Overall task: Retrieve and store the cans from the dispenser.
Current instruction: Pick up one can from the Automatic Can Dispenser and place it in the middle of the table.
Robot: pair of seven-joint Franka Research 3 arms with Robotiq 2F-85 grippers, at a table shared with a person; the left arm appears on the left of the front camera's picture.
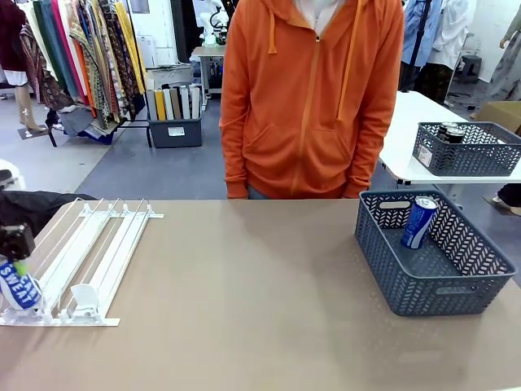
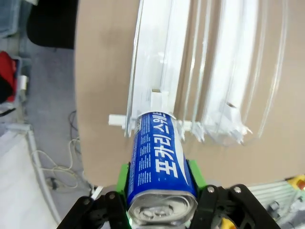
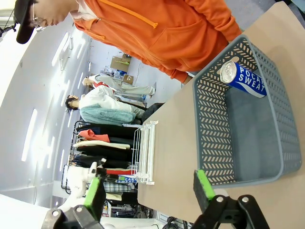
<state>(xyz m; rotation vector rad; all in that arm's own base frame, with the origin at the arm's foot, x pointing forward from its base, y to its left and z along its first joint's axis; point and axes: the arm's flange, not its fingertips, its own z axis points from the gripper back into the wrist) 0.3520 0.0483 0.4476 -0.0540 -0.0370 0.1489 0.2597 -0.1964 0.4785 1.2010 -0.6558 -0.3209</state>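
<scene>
Left gripper (image 2: 159, 191) jaws clamp a smooth blue can (image 2: 159, 162) (cylindrical) at the railed dispenser (image 2: 190, 86); right gripper (image 3: 147, 188) jaws released.

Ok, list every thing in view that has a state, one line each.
Blue Pocari Sweat can at the rack: clamped between the green pads, at the rack's front end.
Left gripper: shut on that can.
Right gripper: open, holding nothing.
White railed dispenser rack: lanes bare apart from the gripped can.
Dark grey lattice basket: holds one can.
Blue can in the basket: standing upright on the floor of it.
</scene>
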